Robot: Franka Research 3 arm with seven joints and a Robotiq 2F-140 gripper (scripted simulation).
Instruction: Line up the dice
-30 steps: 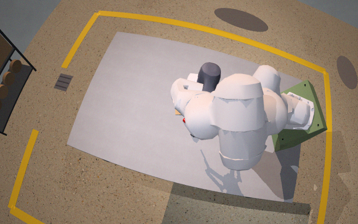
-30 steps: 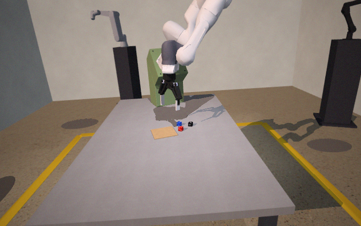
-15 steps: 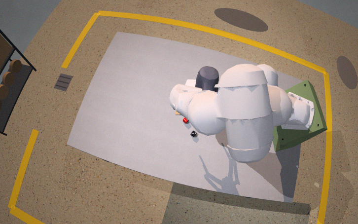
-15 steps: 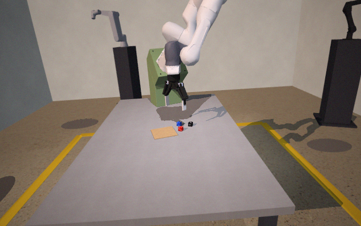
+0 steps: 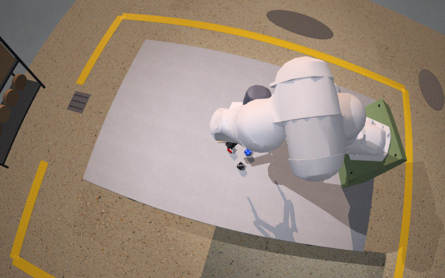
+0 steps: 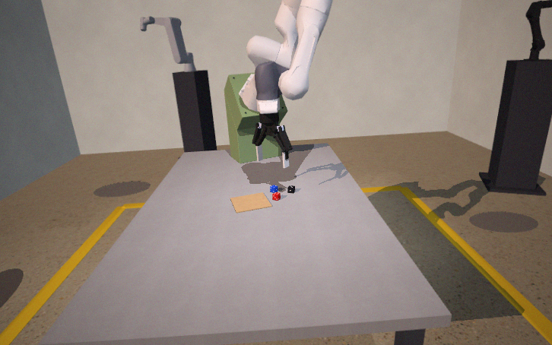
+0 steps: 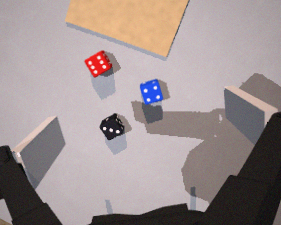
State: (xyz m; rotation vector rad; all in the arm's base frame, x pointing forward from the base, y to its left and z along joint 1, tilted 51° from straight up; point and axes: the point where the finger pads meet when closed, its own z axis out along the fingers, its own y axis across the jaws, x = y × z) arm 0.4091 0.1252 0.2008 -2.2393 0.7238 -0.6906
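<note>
The gripper (image 6: 272, 162) (image 7: 142, 121) is open and empty, above the table on the base side of the dice. A red die (image 5: 230, 150) (image 6: 276, 196) (image 7: 98, 64) shows six pips in the wrist view and lies just off the mat's edge. A blue die (image 5: 247, 152) (image 6: 274, 188) (image 7: 151, 92) shows four and lies nearer the base. A black die (image 5: 240, 166) (image 6: 291, 189) (image 7: 112, 127) shows three pips on its clearest face and lies apart from both. The tan mat (image 6: 250, 202) (image 7: 130, 24) lies flat with no die on it; the arm hides most of it in the top view.
The grey table (image 5: 155, 120) (image 6: 243, 265) bears the mat and dice. The green base stand (image 5: 395, 138) (image 6: 235, 128) is at the table's far end in the exterior view. The white arm (image 5: 307, 103) (image 6: 295, 81) reaches over the table and shades part of it.
</note>
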